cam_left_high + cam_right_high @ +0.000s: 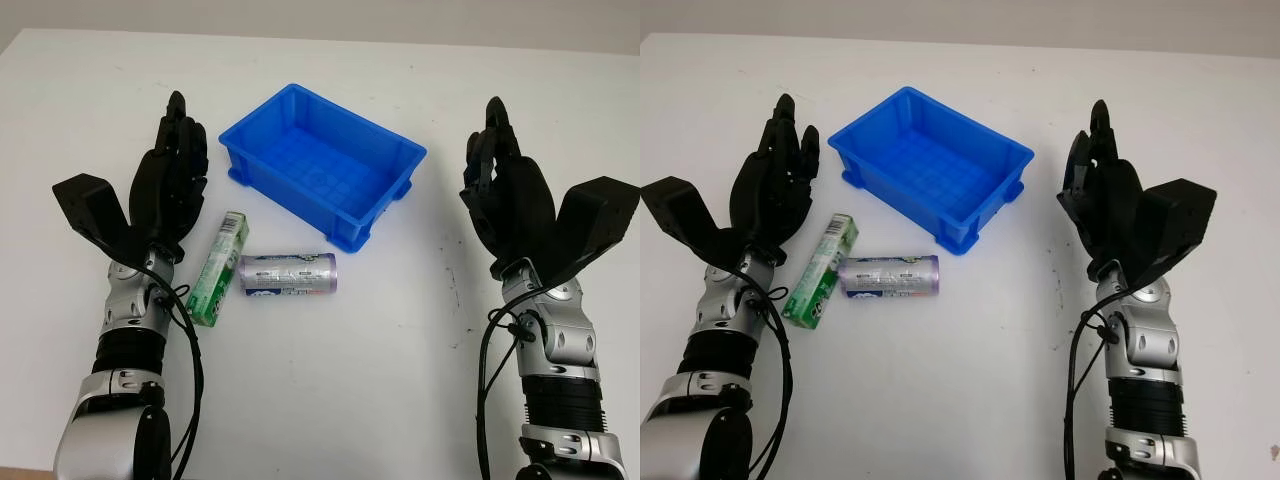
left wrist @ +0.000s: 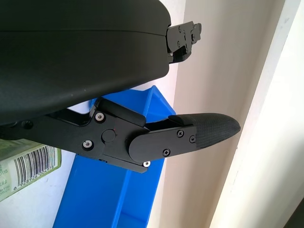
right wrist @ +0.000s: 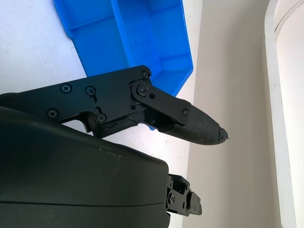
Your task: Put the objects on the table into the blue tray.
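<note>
The blue tray (image 1: 245, 132) stands on the white table, set at an angle and holding nothing. A green rectangular box (image 1: 219, 268) and a silver-purple can (image 1: 288, 274) lie side by side just in front of it. My left hand (image 1: 176, 165) is open, held up to the left of the green box and the tray. My right hand (image 1: 500, 185) is open, raised to the right of the tray. The tray (image 2: 109, 190) and a corner of the green box (image 2: 26, 164) appear past the left hand in the left wrist view. The tray (image 3: 137, 38) also lies beyond the right hand.
The white table (image 1: 360, 380) stretches wide in front of and around the objects, with its far edge against a pale wall (image 1: 400, 18).
</note>
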`<state>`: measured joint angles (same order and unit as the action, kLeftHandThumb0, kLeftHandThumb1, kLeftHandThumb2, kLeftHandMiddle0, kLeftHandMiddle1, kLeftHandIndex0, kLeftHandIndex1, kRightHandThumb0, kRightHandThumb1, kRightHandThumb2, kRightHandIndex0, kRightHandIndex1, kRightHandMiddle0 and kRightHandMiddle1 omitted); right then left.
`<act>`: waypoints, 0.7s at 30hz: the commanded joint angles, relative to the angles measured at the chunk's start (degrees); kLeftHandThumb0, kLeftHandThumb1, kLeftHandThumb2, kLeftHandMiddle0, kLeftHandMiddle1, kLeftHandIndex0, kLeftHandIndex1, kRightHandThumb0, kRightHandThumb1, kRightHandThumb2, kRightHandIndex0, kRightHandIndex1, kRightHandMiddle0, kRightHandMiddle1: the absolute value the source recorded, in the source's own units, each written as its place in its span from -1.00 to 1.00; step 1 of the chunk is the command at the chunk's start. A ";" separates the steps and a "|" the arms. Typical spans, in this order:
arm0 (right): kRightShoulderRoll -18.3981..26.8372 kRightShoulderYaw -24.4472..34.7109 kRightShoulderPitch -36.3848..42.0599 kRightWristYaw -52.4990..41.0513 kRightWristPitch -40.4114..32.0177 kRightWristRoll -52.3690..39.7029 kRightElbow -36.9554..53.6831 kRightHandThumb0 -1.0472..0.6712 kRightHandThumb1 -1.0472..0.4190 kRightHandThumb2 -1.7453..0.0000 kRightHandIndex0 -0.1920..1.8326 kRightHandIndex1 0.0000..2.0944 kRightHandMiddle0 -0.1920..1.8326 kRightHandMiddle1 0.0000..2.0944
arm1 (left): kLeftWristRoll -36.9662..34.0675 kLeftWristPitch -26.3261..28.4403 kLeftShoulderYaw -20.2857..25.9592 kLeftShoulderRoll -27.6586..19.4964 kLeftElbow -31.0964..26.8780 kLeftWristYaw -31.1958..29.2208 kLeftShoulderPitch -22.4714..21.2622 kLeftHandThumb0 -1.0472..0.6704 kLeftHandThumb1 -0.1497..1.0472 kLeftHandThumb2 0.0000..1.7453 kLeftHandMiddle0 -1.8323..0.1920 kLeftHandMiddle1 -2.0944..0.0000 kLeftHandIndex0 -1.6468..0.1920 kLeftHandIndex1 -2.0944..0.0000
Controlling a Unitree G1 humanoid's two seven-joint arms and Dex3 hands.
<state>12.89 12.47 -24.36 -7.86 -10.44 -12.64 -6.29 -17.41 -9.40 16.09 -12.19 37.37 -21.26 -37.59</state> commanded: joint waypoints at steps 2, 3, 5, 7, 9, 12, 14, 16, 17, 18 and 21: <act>0.16 0.37 1.10 -0.15 -0.15 -0.42 1.92 -0.58 -1.00 0.08 -1.00 -1.00 -1.00 -1.00 | -0.10 0.14 0.04 -0.50 -1.46 0.17 0.87 -0.68 1.00 -0.35 1.00 1.00 1.00 1.00; 0.23 0.36 1.11 -0.15 -0.43 -0.46 2.13 -0.58 -1.00 0.08 -1.00 -1.00 -1.00 -1.00 | -0.03 0.26 -0.01 -0.50 -1.66 0.27 0.95 -0.68 1.00 -0.36 1.00 1.00 1.00 1.00; 0.50 0.35 0.89 -0.28 -0.90 -0.48 2.01 -0.58 -1.00 0.08 -1.00 -1.00 -1.00 -1.00 | 0.19 0.36 -0.19 -0.58 -1.67 0.32 0.85 -0.68 1.00 -0.36 1.00 1.00 1.00 1.00; 0.91 0.46 0.44 -0.87 -1.19 -0.65 1.09 -0.58 -1.00 0.09 -1.00 -1.00 -1.00 -1.00 | 0.32 0.18 -0.28 -0.60 -1.06 0.25 0.41 -0.69 1.00 -0.36 1.00 1.00 1.00 1.00; 1.23 0.76 0.12 -1.44 -1.25 -0.91 0.51 -0.58 -1.00 0.09 -1.00 -1.00 -1.00 -1.00 | 0.39 -0.26 -0.26 -0.49 -0.36 0.33 0.07 -0.68 1.00 -0.35 1.00 1.00 1.00 1.00; 2.25 0.71 -0.20 -1.25 -1.30 0.02 2.32 -0.58 -1.00 0.17 -1.00 -1.00 -1.00 -1.00 | 0.37 -0.59 -0.14 -0.29 -0.31 0.61 0.19 -0.68 1.00 -0.35 1.00 1.00 1.00 1.00; 2.77 0.51 -0.41 -0.72 -1.10 0.96 3.79 -0.59 -1.00 0.36 -1.00 -1.00 -1.00 -1.00 | 0.31 -0.79 -0.11 -0.28 -0.35 0.58 0.27 -0.68 1.00 -0.35 1.00 1.00 1.00 1.00; 4.51 -0.98 -0.99 0.28 0.42 4.87 7.03 -0.57 -1.00 0.49 -0.98 -0.99 -0.98 -0.98 | 0.01 -0.73 -0.01 -0.33 -0.82 0.31 0.45 -0.68 1.00 -0.34 1.00 1.00 1.00 1.00; 5.62 -2.02 -1.45 0.79 1.41 7.57 9.39 -0.54 -1.00 0.61 -0.93 -0.96 -0.94 -0.96 | -0.08 -0.74 0.05 -0.34 -0.98 0.31 0.54 -0.68 1.00 -0.34 1.00 1.00 1.00 1.00; 6.29 -2.70 -1.71 1.12 2.01 9.46 11.06 -0.53 -1.00 0.71 -0.88 -0.94 -0.90 -0.93 | -0.13 -0.73 0.09 -0.34 -1.13 0.32 0.64 -0.68 1.00 -0.34 1.00 1.00 1.00 1.00; 7.24 -3.79 -2.36 -0.12 1.53 10.72 16.42 -0.49 -0.95 0.88 -0.84 -0.92 -0.86 -0.90 | -0.07 -0.38 0.08 -0.14 -1.82 0.96 0.98 -0.68 1.00 -0.34 1.00 1.00 1.00 1.00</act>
<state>19.41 9.45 -26.10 -7.54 -9.00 -2.14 7.11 -17.28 -9.61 16.01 -12.08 36.72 -20.46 -37.57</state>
